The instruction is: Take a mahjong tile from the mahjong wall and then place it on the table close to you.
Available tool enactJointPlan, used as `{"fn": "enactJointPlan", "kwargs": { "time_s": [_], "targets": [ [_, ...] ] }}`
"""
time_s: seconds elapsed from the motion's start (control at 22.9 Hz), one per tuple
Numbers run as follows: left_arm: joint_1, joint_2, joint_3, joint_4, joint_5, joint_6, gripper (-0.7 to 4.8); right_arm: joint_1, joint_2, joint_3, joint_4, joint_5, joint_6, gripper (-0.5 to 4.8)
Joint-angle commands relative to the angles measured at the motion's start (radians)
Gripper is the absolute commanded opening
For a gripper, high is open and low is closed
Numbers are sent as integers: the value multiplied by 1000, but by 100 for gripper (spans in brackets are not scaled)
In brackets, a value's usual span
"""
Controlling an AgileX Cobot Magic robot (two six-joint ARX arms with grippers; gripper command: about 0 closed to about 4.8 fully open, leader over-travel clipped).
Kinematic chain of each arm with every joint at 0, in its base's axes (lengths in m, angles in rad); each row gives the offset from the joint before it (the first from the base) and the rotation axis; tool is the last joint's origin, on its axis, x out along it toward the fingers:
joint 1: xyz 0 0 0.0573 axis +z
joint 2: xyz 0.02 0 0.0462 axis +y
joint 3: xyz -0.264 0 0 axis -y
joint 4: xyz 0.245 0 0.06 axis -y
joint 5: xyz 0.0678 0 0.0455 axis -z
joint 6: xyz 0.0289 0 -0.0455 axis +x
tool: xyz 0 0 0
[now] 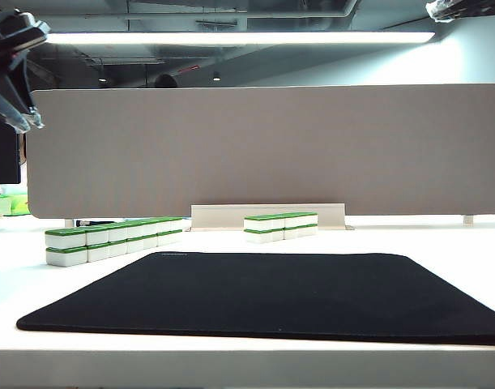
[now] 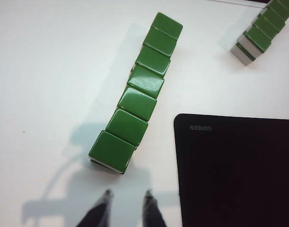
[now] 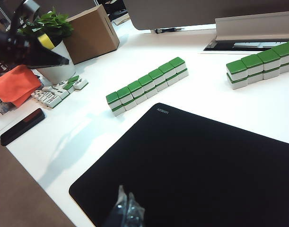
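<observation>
wall (image 1: 113, 241) left of mat (image 1: 271, 296) | both on table (image 1: 458, 243)

Grey partition panel (image 1: 267, 150), shorter tile row (image 1: 281, 226), cardboard box (image 3: 91, 33), potted plant (image 3: 52, 42), orange cloth (image 3: 15, 85)

We saw the mahjong wall (image 2: 137, 101) white with green tops, the mat (image 1: 271, 296) black, the tabletop (image 3: 220, 94) white.
</observation>
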Motion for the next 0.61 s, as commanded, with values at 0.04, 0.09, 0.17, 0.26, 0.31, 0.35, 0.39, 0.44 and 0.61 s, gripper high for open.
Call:
{"fn": "enactJointPlan", "kwargs": {
  "time_s": [0.04,0.09,0.17,0.26,0.31,0.35,0.39,0.44,0.61],
  "targets": [
    [2,82,121,-84,-2,54,85,0,-2,6,3,-6,0,-1],
    [2,117,172,-122,-2,68,85,0,-2,6,2,-6,0,-1],
    [-3,153,225,-159,-6,68,85,0,-2,6,2,-6,0,-1],
    [-4,189,276,-191,-15,68,86,0,-2,6,2,-6,0,-1],
    [-6,204,297,-201,-26,68,86,1,-2,6,2,-6,0,-1],
    [-12,217,317,-211,-40,69,86,1,-2,6,2,-6,0,-1],
    [-18,230,337,-220,-54,77,91,1,-2,6,2,-6,0,-1],
    [-23,241,352,-222,-66,90,95,1,-2,6,2,-7,0,-1],
    [-46,278,401,-228,-112,112,159,1,-2,6,2,-35,0,-1]
  ]
}}
